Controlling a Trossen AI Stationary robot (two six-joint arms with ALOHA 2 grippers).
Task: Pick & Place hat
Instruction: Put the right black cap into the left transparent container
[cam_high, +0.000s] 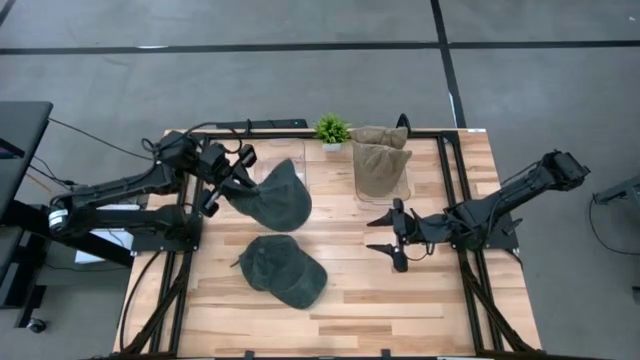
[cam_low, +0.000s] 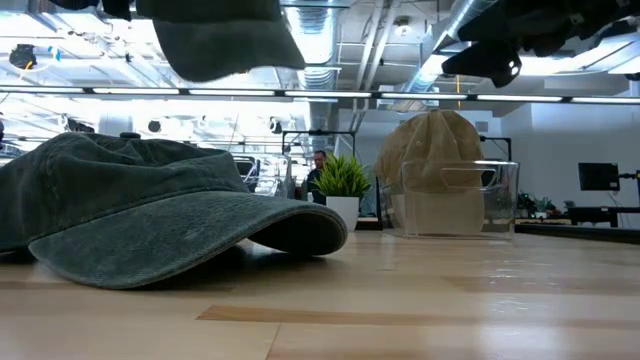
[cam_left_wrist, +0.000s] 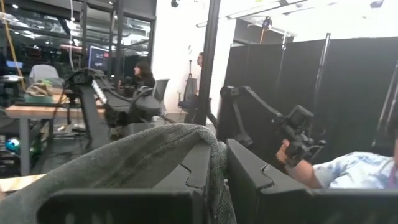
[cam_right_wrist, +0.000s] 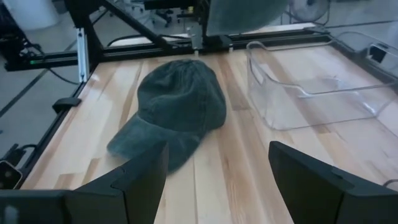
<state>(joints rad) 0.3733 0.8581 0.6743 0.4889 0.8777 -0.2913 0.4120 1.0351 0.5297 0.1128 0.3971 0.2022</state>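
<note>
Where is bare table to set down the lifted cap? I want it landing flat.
Bare wood lies in front of the green cap on the table, along the near edge, and between it and the right claw. The far edge is crowded: potted plant, clear bin holding tan caps.

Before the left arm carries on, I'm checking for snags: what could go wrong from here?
The left gripper holds the lifted green cap only by a fold of fabric between its fingers, so the cap could slip out. The cap hangs loose and may catch the empty clear bin's rim, or brush the small plant. The open right gripper waits near the second green cap, close to the route.
</note>
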